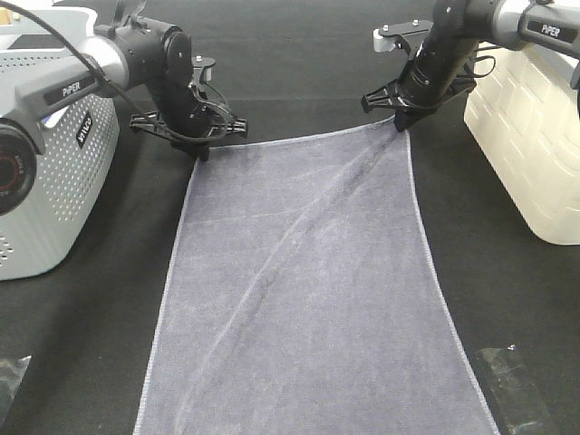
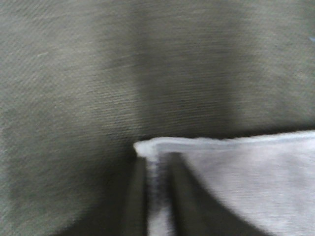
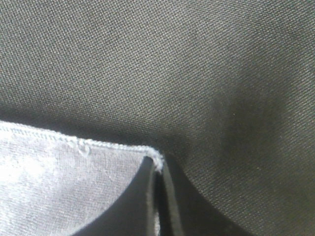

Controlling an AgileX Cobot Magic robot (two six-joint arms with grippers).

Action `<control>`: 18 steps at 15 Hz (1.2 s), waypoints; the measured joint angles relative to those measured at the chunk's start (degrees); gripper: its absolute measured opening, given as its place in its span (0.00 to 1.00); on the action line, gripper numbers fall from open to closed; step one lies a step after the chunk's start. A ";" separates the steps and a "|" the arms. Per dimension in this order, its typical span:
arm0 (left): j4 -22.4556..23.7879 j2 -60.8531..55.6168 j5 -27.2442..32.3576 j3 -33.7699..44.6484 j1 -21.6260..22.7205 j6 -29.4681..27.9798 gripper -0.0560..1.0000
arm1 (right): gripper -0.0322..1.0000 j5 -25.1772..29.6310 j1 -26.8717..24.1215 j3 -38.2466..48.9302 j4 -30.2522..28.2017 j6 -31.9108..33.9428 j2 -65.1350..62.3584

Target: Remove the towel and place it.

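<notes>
The towel (image 1: pixel 299 299) is lying flat down the tabletop (image 1: pixel 91 344) to its near edge, left gripper (image 1: pixel 201 149) and right gripper (image 1: pixel 401 125) pinching its far corners; shallow hem bites are likely risking a slip on lifting.

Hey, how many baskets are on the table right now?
2. A grey perforated basket at the left edge of the high view, a cream basket at the right edge. More could sit outside the frame.

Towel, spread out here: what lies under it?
The towel lies on the black tabletop, which shows around its edges. Anything else beneath its middle is covered and cannot be seen.
</notes>
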 joint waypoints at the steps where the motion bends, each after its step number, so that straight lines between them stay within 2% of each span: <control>1: 0.00 0.06 -0.06 -0.34 0.00 0.57 0.05 | 0.03 0.00 0.00 0.00 0.00 0.00 0.00; 4: 1.78 0.57 -2.01 -3.44 0.00 0.97 0.05 | 0.03 -0.63 0.00 0.00 -0.80 0.00 0.00; 8: 7.51 0.57 -7.62 -6.99 0.00 0.80 0.05 | 0.03 -7.05 0.00 -0.92 -1.60 0.06 0.00; 9: 7.51 0.57 -7.62 -6.99 0.00 0.80 0.05 | 0.03 -7.05 0.00 -0.92 -1.60 0.06 0.00; 11: 9.17 0.57 -13.06 -6.99 0.00 0.80 0.05 | 0.03 -12.72 0.00 -1.38 -2.69 0.06 0.00; 14: 14.21 0.63 -21.26 -6.99 0.00 -1.09 0.05 | 0.03 -20.05 0.00 -1.38 -4.13 0.00 0.00; 16: 18.16 1.26 -26.13 -7.05 0.06 -3.55 0.05 | 0.03 -26.24 0.00 -1.38 -5.27 0.00 0.74; 18: 19.82 2.58 -31.57 -7.10 0.80 -6.42 0.05 | 0.03 -30.77 0.00 -1.38 -5.61 0.00 2.81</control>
